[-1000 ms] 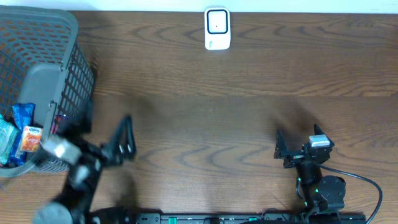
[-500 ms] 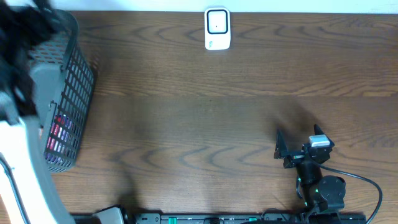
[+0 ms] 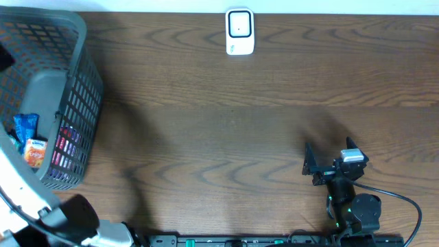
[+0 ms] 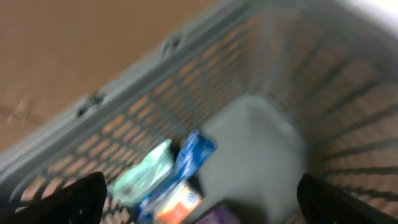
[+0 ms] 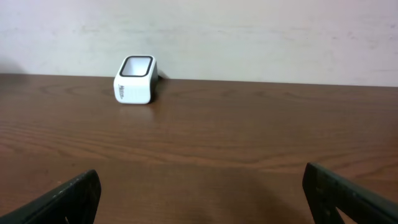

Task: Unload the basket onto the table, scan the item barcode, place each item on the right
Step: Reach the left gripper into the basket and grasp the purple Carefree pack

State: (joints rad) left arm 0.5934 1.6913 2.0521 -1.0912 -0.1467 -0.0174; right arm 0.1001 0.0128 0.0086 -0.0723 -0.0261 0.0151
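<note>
Several packaged items lie in the grey mesh basket (image 3: 75,82) at the table's left end: a blue packet (image 4: 194,155), a mint-green packet (image 4: 142,179), an orange box (image 4: 180,205) and a purple pack (image 4: 217,214). No barcode shows on any of them. My left gripper (image 4: 202,205) hangs open above the basket's inside, with nothing between its fingers. In the overhead view only its white arm (image 3: 20,192) shows, along the left edge. The white scanner (image 3: 239,31) stands at the table's far edge. My right gripper (image 3: 314,165) rests open and empty at the front right, facing the scanner (image 5: 134,79).
The basket's rim (image 4: 124,87) and mesh walls enclose the items on all sides. Brown wooden table (image 3: 226,137) stretches between the basket, the scanner and the right arm. A pale wall (image 5: 249,31) rises behind the scanner.
My left arm has swung from the table's front left over the basket, and its gripper now looks down into it. The right arm has not moved.
</note>
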